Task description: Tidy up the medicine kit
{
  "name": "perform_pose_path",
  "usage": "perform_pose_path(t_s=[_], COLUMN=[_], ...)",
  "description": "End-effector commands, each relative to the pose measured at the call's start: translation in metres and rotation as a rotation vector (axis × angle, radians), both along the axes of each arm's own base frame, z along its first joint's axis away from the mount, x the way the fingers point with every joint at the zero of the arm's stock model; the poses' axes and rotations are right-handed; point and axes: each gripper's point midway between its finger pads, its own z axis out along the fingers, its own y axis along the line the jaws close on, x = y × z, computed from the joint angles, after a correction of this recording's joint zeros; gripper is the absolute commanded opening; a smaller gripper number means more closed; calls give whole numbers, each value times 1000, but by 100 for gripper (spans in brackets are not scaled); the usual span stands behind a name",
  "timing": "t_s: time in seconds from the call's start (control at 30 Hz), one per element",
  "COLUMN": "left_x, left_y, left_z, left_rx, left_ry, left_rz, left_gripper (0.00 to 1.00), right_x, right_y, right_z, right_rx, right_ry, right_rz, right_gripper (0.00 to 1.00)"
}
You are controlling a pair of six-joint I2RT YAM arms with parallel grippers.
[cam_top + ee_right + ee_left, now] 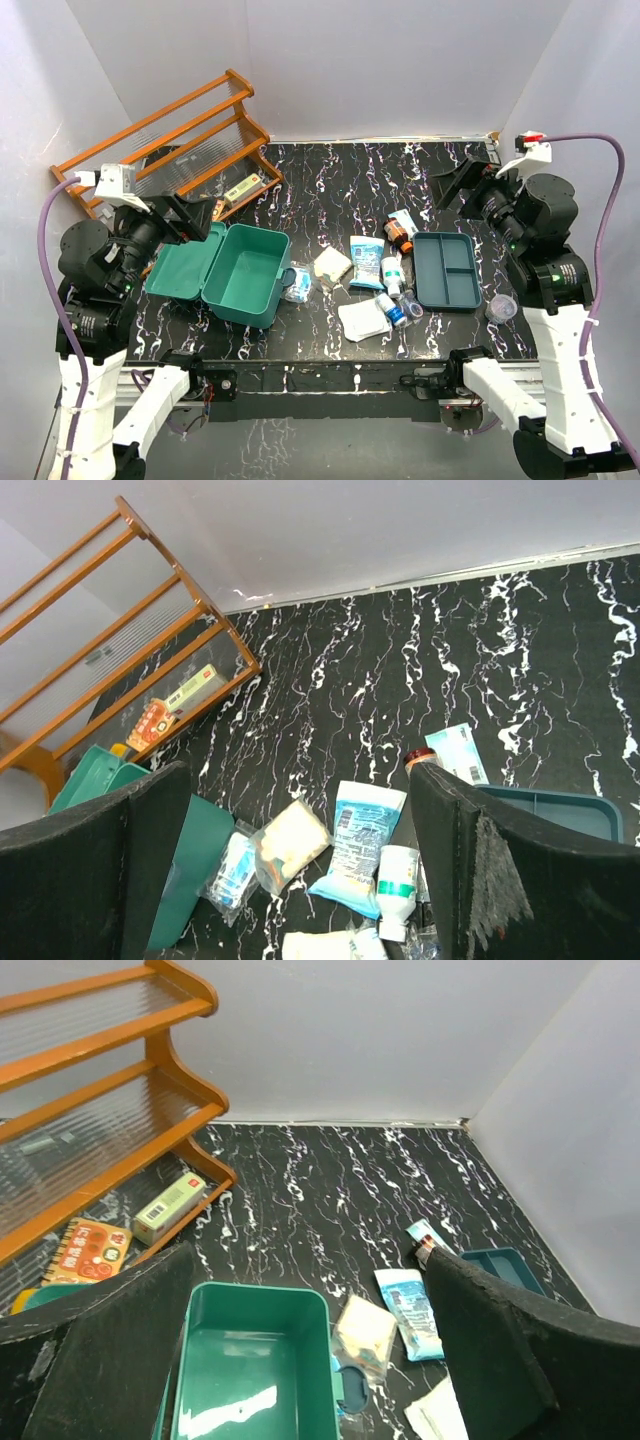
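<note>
Counting on the table [330,180]: one medicine kit [245,272], one divided tray [447,270], one wooden rack [170,140], one blue pouch [367,262], two clear sachets [332,263], one white bottle [392,277], one amber bottle [399,235]. Other items just beside the tray are too small to tell.

The kit lies well apart from the tray, on the left arm's side. Its lid is open and laid flat on the side away from the tray. The base faces upward, long axis running far-to-near, slightly skewed, with the front handle pointing toward the tray. Pouch, sachets and bottles lie between tray and kit.

Left jaws stand apart, holding nothing; right jaws likewise.
</note>
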Motion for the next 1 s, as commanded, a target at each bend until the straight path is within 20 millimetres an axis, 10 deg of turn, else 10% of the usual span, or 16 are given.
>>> perform_pose_path(t_s=[0.0,0.47,0.7,0.97], left_x=[-4,0,22,33], left_y=[-14,-40,24,28], left_z=[-3,-66,-153,-217], left_rx=[-39,-97,-86,39], left_ry=[14,216,628,782], left_rz=[-80,-211,274,269], left_gripper=[98,99,93,85], right_x=[-2,28,66,82], right_y=[12,58,93,143], right_z=[17,-25,-72,-121], right_rx=[35,76,147,140], right_ry=[-76,37,149,262], right_rz=[71,328,386,419], right_gripper=[90,94,86,83])
